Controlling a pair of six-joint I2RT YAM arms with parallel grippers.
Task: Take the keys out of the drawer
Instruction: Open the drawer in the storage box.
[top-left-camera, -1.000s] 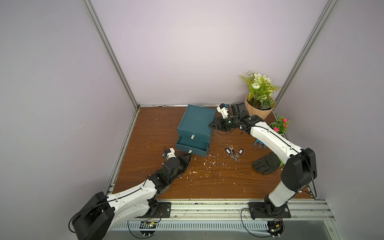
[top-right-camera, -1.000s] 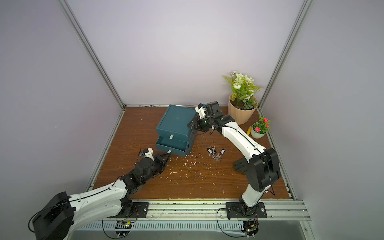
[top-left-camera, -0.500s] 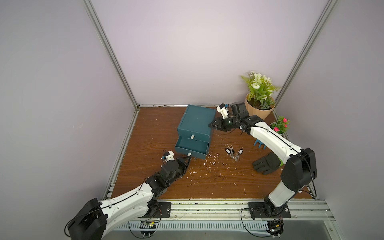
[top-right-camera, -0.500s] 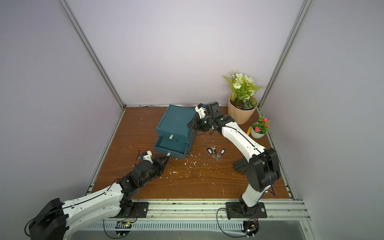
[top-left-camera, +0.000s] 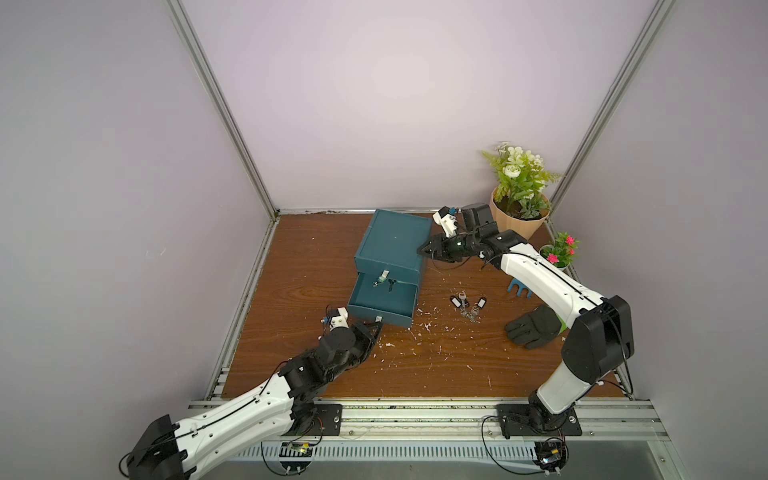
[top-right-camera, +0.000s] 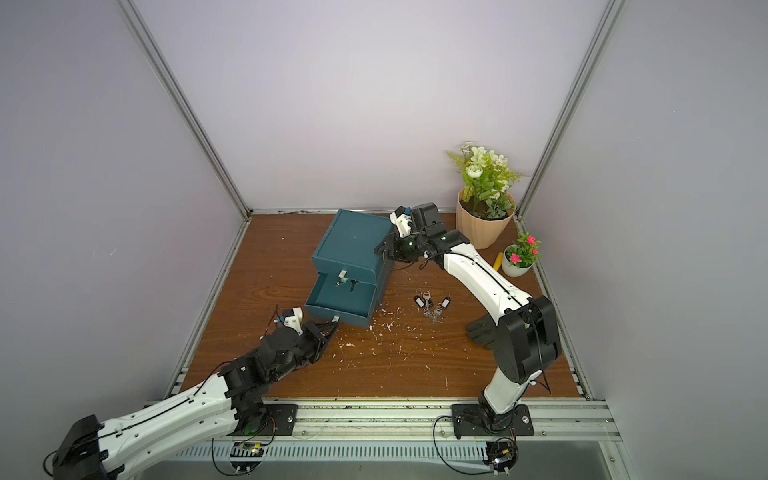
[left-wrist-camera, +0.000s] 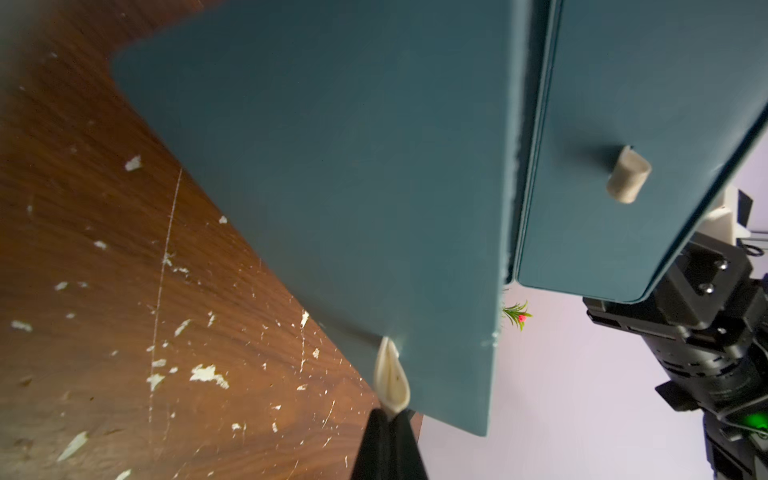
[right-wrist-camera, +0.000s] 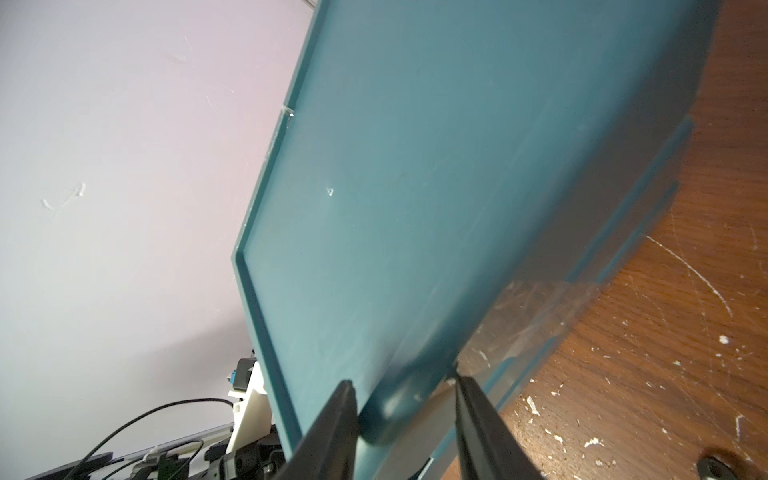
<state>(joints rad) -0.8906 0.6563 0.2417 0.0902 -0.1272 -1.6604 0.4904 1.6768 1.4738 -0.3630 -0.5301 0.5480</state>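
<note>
A teal drawer box stands at the back of the wooden table. Its lower drawer is pulled out, and keys with a green tag lie inside, seen in both top views. My left gripper is shut on that drawer's cream handle. My right gripper straddles the box's upper right corner, fingers pressed on either side of it. Another bunch of keys lies on the table right of the drawer.
The shut upper drawer has a cream handle. A black glove and a small blue rake lie at the right. A large flower pot and a small one stand in the back right corner. White flecks litter the wood.
My left gripper has drawn back toward the table's front with the handle, sliding the lower drawer out and uncovering the keys inside. The right arm has stayed on the box.
</note>
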